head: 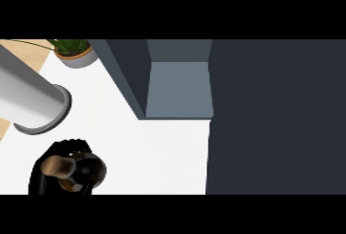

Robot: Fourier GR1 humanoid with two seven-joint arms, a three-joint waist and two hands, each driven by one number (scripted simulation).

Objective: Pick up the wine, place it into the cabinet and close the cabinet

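Cabinet door, a dark slate panel, fills the whole right side of the head view from top to bottom, hiding whatever lies beneath it. Next in size, the white bench spreads across the middle and left, running from the far edge down to the lower limit of the view. Open cabinet stands at the top centre, its grey-blue inside exposed between a dark side wall on the left and the door on the right; its front edge meets the bench well beyond the bottle. A pale grey cylinder with a darker rim at its lower end slants in from the upper left, over the left edge of the bench; what it belongs to cannot be told from this angle. At the lower left, the left robot hand shows as a black shape, its fingers curled over and round the wine bottle, which it holds upright. The bottle is seen from above at a slant: dark shoulders and a brown cork at the top. It sits near the lower left corner of the bench, well apart from the cabinet opening; whether its base touches the bench cannot be told. A potted plant in a grey pot stands at the far left corner, just beside the cabinet's side wall
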